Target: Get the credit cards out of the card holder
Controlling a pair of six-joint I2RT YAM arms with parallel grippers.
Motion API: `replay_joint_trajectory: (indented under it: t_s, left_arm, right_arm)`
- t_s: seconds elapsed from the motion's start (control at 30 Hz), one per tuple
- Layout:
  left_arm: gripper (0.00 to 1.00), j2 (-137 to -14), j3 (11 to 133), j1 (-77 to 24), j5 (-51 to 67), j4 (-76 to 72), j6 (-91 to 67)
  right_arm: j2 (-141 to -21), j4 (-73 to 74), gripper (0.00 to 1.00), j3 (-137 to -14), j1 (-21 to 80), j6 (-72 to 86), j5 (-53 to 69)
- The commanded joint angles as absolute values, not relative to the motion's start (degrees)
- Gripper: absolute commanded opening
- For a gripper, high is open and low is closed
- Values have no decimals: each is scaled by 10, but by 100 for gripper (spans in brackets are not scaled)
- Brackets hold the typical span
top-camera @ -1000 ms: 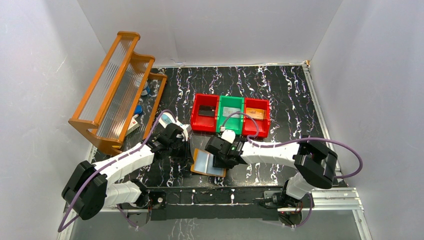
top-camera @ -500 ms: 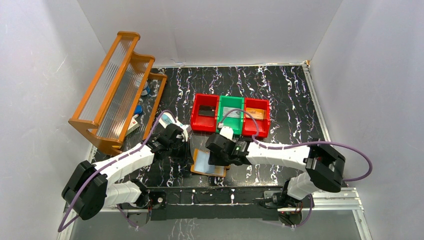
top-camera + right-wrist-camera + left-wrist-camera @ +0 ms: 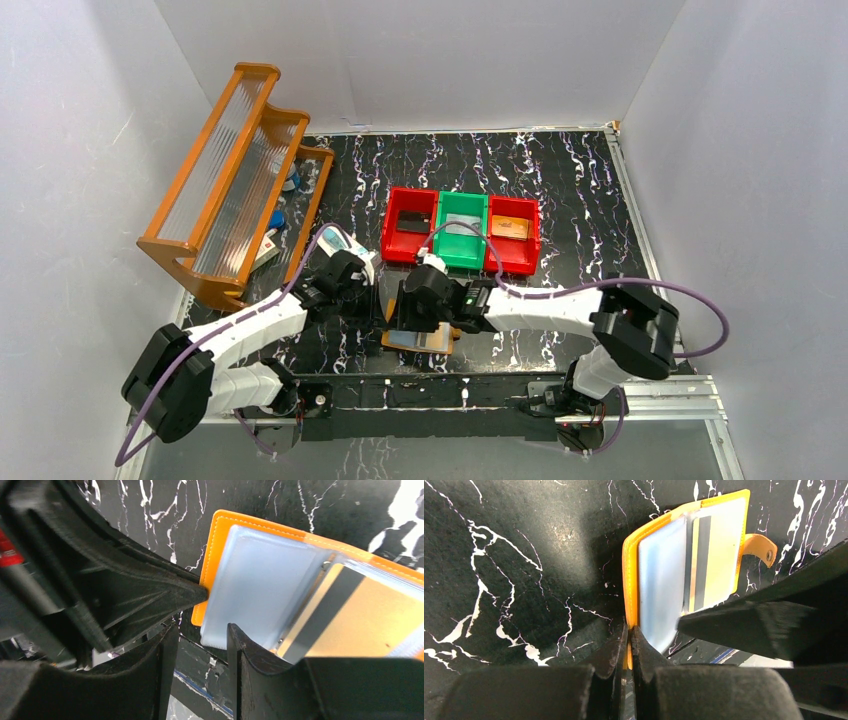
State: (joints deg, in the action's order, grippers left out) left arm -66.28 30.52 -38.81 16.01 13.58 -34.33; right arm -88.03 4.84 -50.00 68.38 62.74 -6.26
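Left gripper (image 3: pixel 629 637) pinches the orange card holder (image 3: pixel 630 575) by its nearest edge; right gripper (image 3: pixel 200 635), jaws spread, brackets the pale plastic sleeve (image 3: pixel 255 580) corner. Next likely needs closing there, then pulling outward

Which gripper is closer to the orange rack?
Left. The left gripper sits right of the orange rack, clamped on the card holder; the right gripper is farther right, open over the holder.

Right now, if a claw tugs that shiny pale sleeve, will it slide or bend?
Likely slippery: the shiny pale blue-grey plastic sleeve looks glossy. Probably stiff, since it lies flat. The thin orange card holder might drag along, but the left claw pinches its edge.
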Motion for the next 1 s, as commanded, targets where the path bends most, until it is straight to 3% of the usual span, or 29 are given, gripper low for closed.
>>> replay_joint_trajectory:
  t_s: [0.0, 0.2, 0.27, 0.4, 0.5, 0.77, 0.97]
  left_arm:
    - [1, -634, 288, -392, 170, 137, -356]
    - [14, -588, 265, -392, 145, 139, -387]
    - [24, -573, 263, -392, 136, 144, -396]
    - [39, -539, 275, -392, 111, 166, -405]
    - [45, -519, 294, -392, 86, 187, -407]
    - [51, -489, 328, -392, 73, 203, -407]
    - [54, -483, 351, -392, 94, 202, -399]
  right_arm:
    - [-924, -24, 49, -530, 681, 620, -3]
    - [-944, -13, 49, -542, 677, 622, 5]
    - [-934, -10, 50, -541, 677, 618, 12]
    - [-866, -24, 50, -523, 677, 590, 16]
    - [-810, -5, 51, -508, 676, 574, -16]
    - [-710, 118, 51, -450, 676, 625, -178]
    - [-742, 54, 41, -411, 673, 637, -129]
